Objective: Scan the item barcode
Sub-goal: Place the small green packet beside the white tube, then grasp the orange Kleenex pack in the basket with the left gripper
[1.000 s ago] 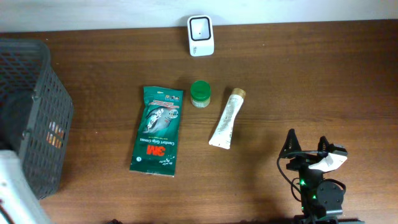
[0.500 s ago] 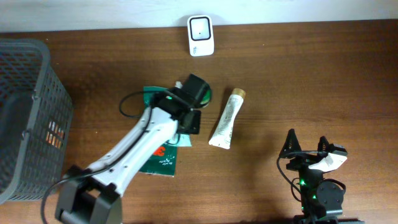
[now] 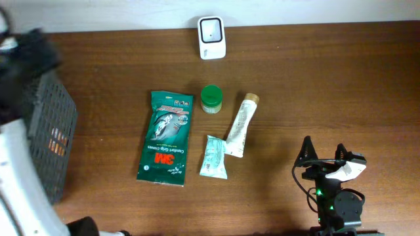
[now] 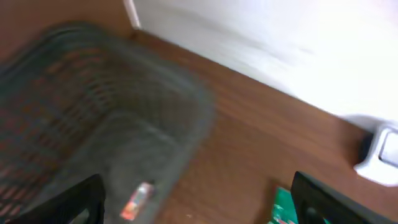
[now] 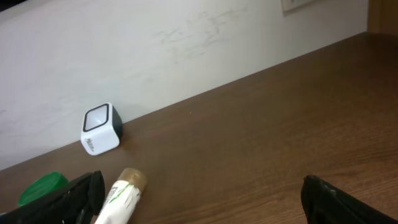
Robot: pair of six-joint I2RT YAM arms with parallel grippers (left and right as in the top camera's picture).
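Packet (image 3: 214,157) lies beside tube (image 3: 239,124), well apart from left pincer (image 4: 200,204).

Black two-finger left gripper (image 4: 199,208) jaws wide apart, white left arm (image 3: 20,180) at far-left edge; black right gripper (image 5: 205,208) wide apart too.

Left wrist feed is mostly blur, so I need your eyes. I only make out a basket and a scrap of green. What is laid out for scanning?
Observer: Overhead shows four things mid-table: a green glove pack, a green-lidded jar, a tube and a small pale packet.
Operator: Is the packet clear of the rest?
Observer: No, its upper right corner meets the flat lower end of the tube.
Operator: And the right arm?
Observer: The right arm sits at the near right of the table, apart from all four, with its jaws open and empty.
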